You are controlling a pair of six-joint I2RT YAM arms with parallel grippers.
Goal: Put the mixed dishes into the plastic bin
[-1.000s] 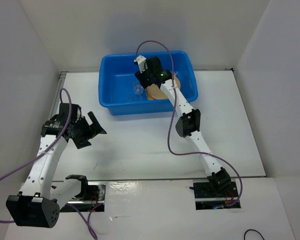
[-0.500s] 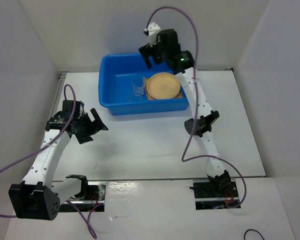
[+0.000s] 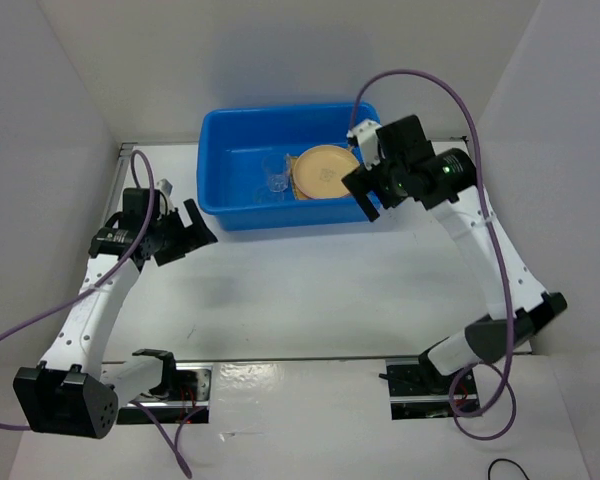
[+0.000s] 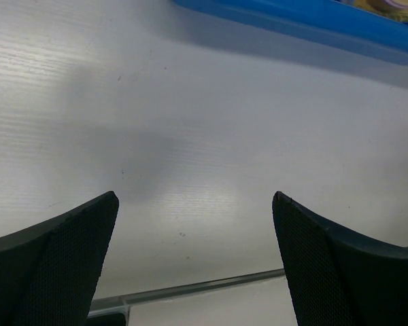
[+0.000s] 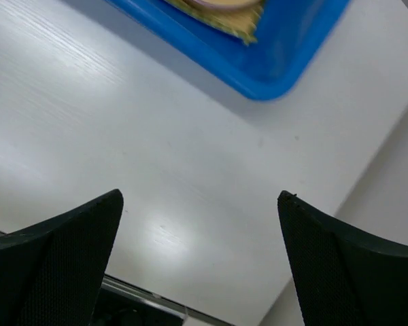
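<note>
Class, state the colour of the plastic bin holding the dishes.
The plastic bin is bright blue, clearest in the top external view.

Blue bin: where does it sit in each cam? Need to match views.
Top external: blue bin in the upper centre.
Left wrist: bin is a strip along the top edge, from centre to right.
Right wrist: bin shows one rounded corner at the top, right of centre.
Shared landmark: the white table meeting the bin's near wall.
</note>
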